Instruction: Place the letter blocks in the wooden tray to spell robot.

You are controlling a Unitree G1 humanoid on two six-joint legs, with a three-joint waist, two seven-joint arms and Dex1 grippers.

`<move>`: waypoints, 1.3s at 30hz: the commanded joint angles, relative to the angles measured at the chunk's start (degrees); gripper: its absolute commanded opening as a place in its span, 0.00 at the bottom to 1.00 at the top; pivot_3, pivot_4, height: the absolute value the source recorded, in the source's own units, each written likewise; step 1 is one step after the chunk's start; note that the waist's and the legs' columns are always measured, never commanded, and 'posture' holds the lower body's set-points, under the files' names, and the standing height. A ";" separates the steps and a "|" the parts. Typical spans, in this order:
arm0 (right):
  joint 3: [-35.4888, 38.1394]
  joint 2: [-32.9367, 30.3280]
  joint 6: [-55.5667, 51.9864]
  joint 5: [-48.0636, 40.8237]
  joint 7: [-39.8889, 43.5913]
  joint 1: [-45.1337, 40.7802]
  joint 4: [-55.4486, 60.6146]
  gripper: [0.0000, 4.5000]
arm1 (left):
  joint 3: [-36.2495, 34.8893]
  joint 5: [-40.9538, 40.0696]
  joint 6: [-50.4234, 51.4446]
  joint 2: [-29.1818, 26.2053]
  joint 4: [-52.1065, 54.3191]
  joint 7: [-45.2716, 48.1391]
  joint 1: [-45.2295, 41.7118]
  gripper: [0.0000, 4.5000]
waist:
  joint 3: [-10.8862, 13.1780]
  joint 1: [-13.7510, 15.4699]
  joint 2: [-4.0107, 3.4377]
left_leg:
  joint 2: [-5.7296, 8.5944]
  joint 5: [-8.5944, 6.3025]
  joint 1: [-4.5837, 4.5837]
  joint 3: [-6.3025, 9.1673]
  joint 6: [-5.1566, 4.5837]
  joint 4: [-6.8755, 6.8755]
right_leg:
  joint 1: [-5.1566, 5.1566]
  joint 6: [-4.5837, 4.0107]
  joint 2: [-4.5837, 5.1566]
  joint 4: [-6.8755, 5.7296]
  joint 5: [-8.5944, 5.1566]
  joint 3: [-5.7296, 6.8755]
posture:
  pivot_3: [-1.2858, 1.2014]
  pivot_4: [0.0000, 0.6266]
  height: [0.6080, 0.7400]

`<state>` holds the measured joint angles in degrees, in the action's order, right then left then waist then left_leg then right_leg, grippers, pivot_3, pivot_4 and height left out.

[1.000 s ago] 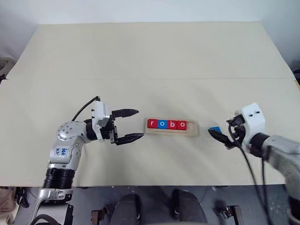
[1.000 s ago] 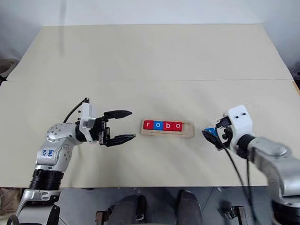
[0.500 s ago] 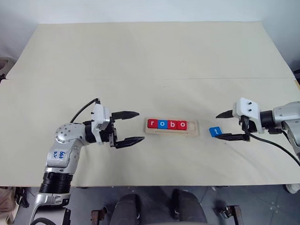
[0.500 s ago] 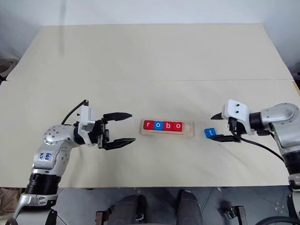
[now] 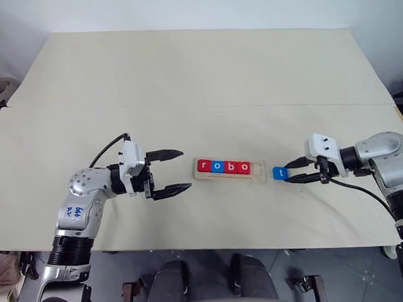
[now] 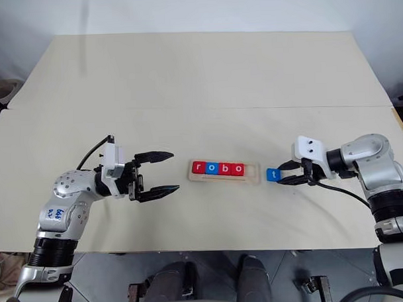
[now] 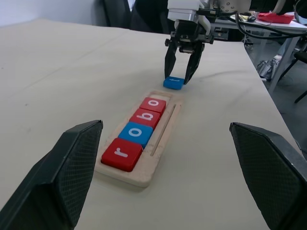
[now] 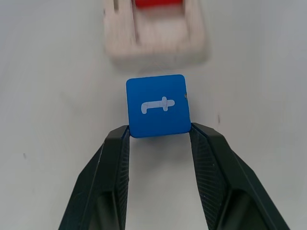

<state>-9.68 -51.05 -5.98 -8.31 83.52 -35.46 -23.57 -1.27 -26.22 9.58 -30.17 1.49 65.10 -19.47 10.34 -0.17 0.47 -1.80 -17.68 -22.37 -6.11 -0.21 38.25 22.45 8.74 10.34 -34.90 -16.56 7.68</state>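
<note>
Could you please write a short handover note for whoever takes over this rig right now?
Left end effector: open, holding nothing, hovering left of the tray.
Right end effector: fingertips at two corners of the blue t block, which lies on the table just off the tray's right end; grip not confirmed.
Wooden tray: holds r, o, b, o in order; the last slot at its right end is free.
Done: four letters placed.
Left: secure the t block and set it in the last slot.
</note>
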 commanded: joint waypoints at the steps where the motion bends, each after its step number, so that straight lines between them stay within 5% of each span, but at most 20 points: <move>1: 1.40 0.94 -6.35 -1.87 -0.78 -2.83 5.11 0.33 | -0.95 -1.06 0.00 -0.50 2.00 -0.34 0.31 1.00 | 0.00 0.01 0.00 | 0.00 0.00 0.00 0.01 0.00 0.00 | 0.00 0.00 0.00 -0.01 0.00 0.01 | 0.52 0.24 1.00; 19: -3.78 5.37 -11.20 1.95 -2.59 -4.88 8.02 0.33 | -1.23 -1.28 -0.03 -0.59 2.94 -1.92 0.94 1.00 | 0.00 -0.03 0.00 | 0.01 0.00 -0.03 0.01 0.01 0.00 | 0.02 0.00 0.01 -0.01 0.00 0.02 | 0.52 0.24 1.00; 20: -3.79 5.36 -11.26 2.06 -2.54 -4.94 7.94 0.49 | -1.22 -1.27 -0.06 -0.59 2.88 -1.98 0.90 1.00 | 0.00 -0.04 0.00 | 0.01 0.00 -0.03 0.01 0.01 0.00 | 0.02 0.00 0.01 -0.01 0.00 0.02 | 0.52 0.24 1.00; 27: -3.29 5.11 -11.12 1.97 -2.40 -5.19 7.70 0.99 | -1.14 -1.16 -0.36 -0.41 2.33 -2.09 0.52 1.00 | 0.00 -0.03 0.00 | 0.01 0.00 -0.03 0.01 0.01 0.00 | 0.02 0.00 0.01 -0.01 0.00 0.02 | 0.52 0.24 1.00; 32: -1.43 4.10 -11.38 0.83 -2.24 -5.39 7.89 0.99 | -1.18 -1.20 -0.52 -0.32 2.44 -2.16 0.67 1.00 | 0.00 -0.03 0.00 | 0.01 0.00 -0.03 0.00 0.00 0.00 | 0.02 0.00 0.01 -0.01 0.00 0.02 | 0.52 0.24 1.00; 39: 0.21 5.12 -14.61 -2.55 -2.88 -5.04 12.29 0.55 | -0.96 -1.22 -0.69 0.04 2.51 -2.33 0.97 1.00 | 0.00 0.00 0.00 | 0.01 0.00 -0.03 0.01 0.01 0.00 | 0.02 0.00 0.00 -0.02 0.00 0.02 | 0.52 0.24 1.00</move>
<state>-10.94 -46.20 -20.03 -9.68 81.08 -40.15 -13.39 -1.31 -26.62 9.70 -30.10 1.97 62.99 -18.76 10.34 -0.17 0.47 -1.79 -17.69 -22.40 -6.10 -0.21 38.25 22.47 8.74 10.35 -34.92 -16.56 7.70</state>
